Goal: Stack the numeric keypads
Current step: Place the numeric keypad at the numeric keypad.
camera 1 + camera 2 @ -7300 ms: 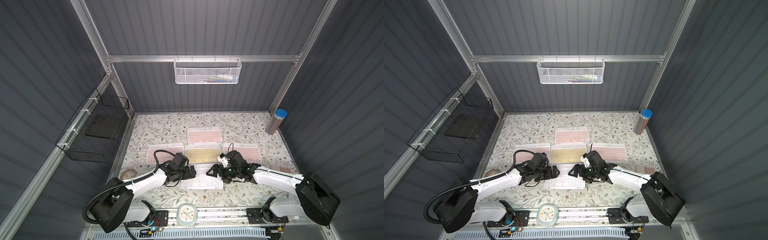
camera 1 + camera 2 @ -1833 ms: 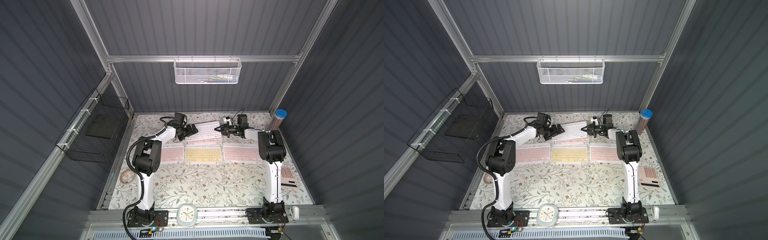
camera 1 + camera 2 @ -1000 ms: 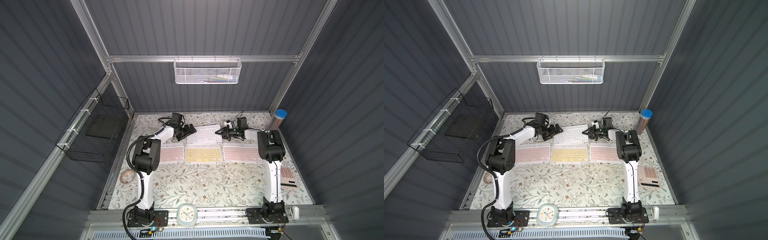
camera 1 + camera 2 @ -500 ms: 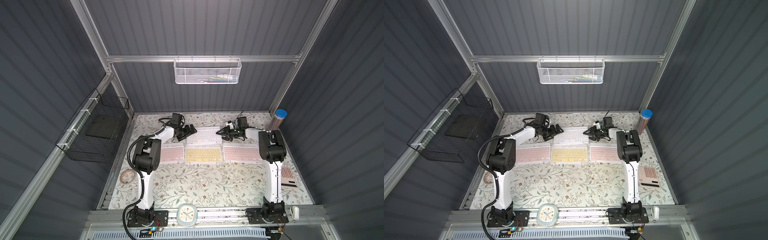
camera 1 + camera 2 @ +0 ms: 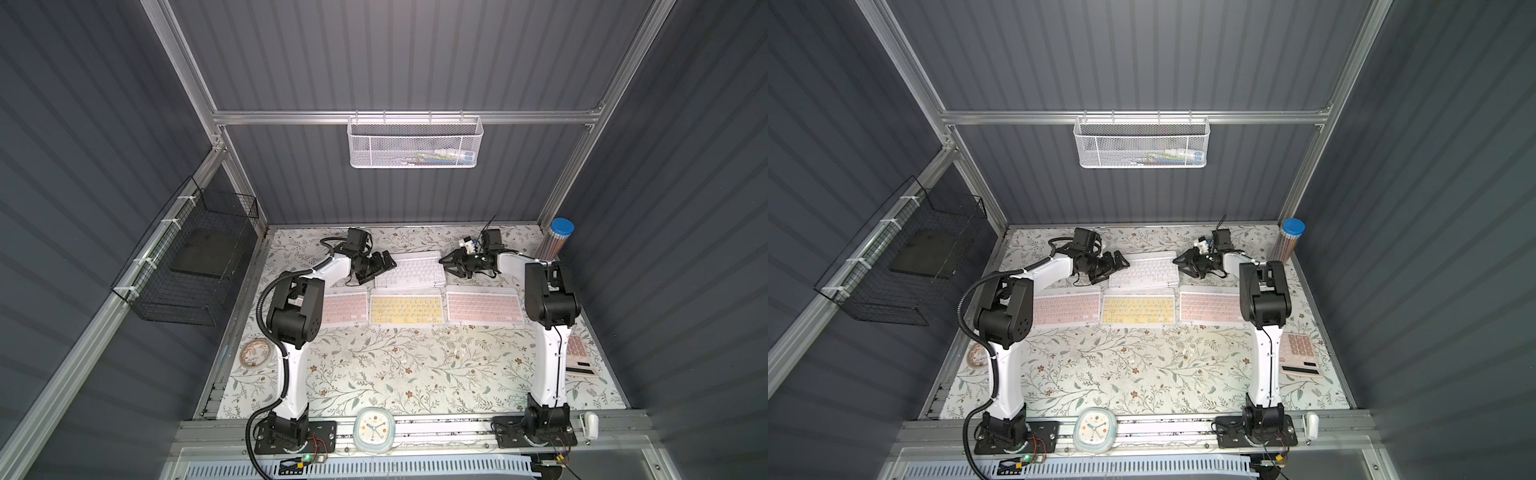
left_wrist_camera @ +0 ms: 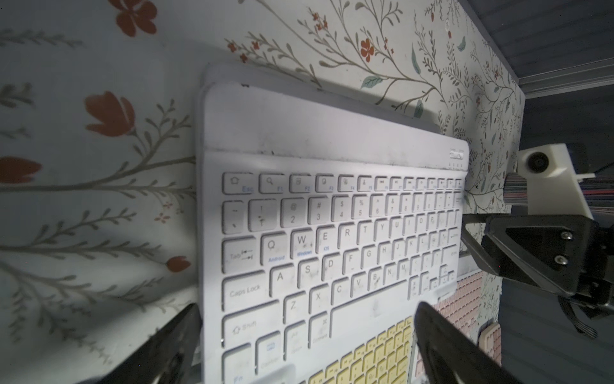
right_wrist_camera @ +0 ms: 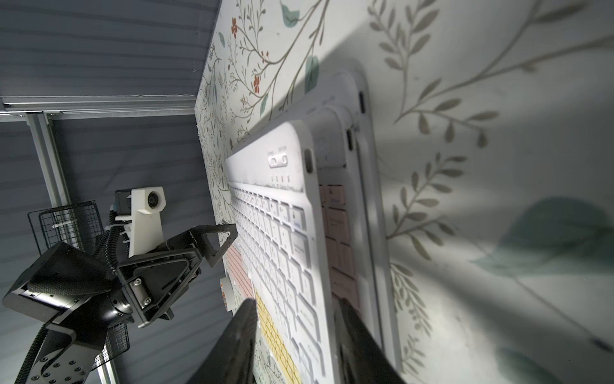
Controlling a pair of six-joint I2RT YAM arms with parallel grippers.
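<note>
Reaching far, left gripper [image 5: 386,264] and right gripper [image 5: 446,264] flanking white keypad [image 5: 409,270].

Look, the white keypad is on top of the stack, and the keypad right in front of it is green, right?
No, the front keypad is yellow, not green; both top views show it. The white keypad does lie on top of the stack, as the right wrist view shows.

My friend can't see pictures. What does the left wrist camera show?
A white-keyed keypad lies stacked on a lower keypad on the flowery table, the open left gripper straddling its near end. The right gripper sits at the far end.
</note>
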